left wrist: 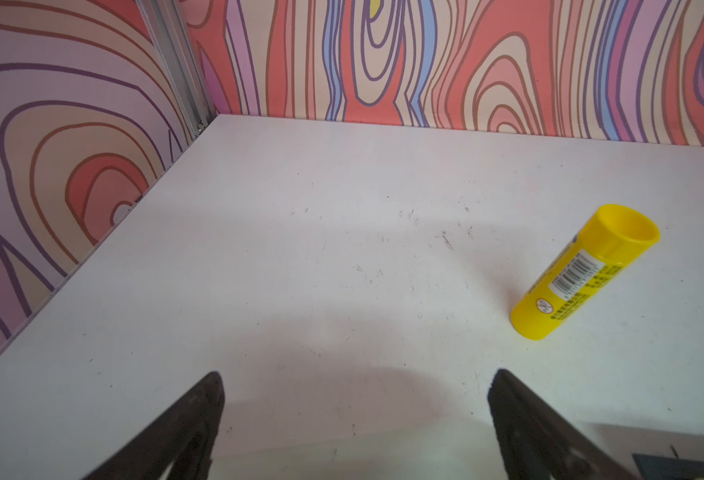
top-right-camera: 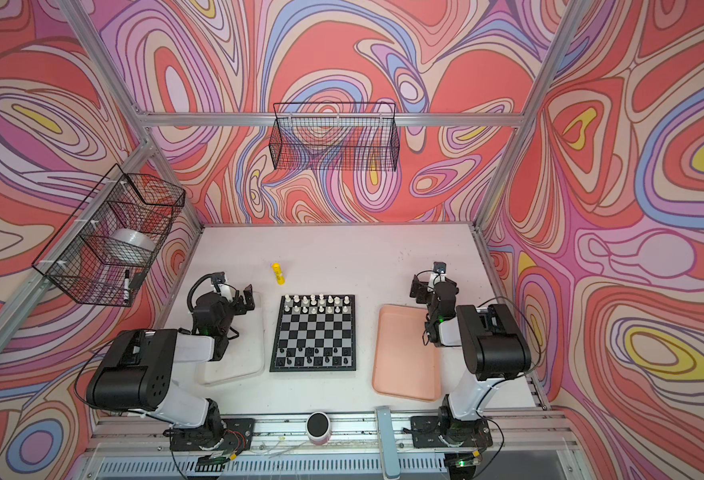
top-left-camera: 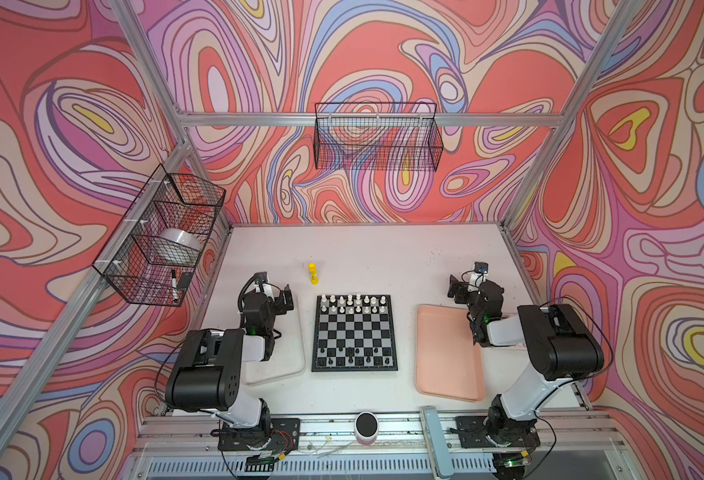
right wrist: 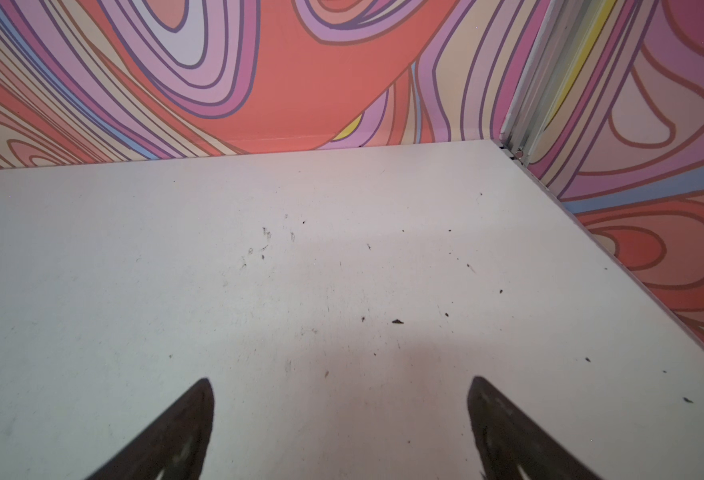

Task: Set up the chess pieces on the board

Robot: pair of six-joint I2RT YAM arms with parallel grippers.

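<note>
Here, left pincer [left wrist: 356, 374] and right pincer [right wrist: 342, 379] gape empty; glue stick [left wrist: 549, 313] bears a barcode [left wrist: 574, 275].

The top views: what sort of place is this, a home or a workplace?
Likely a robot test cell, not a home. A metal frame with printed walls closes in a white table, two robot arms are mounted on its front rail, and a chessboard lies between them.

The left arm [top-left-camera: 211, 365] and right arm [top-left-camera: 566, 347] sit folded, elbows raised, wrists pointing away from their bases. The left end effector [top-left-camera: 286, 297] and right end effector [top-left-camera: 453, 288] have jaws spread wide, holding nothing.
</note>
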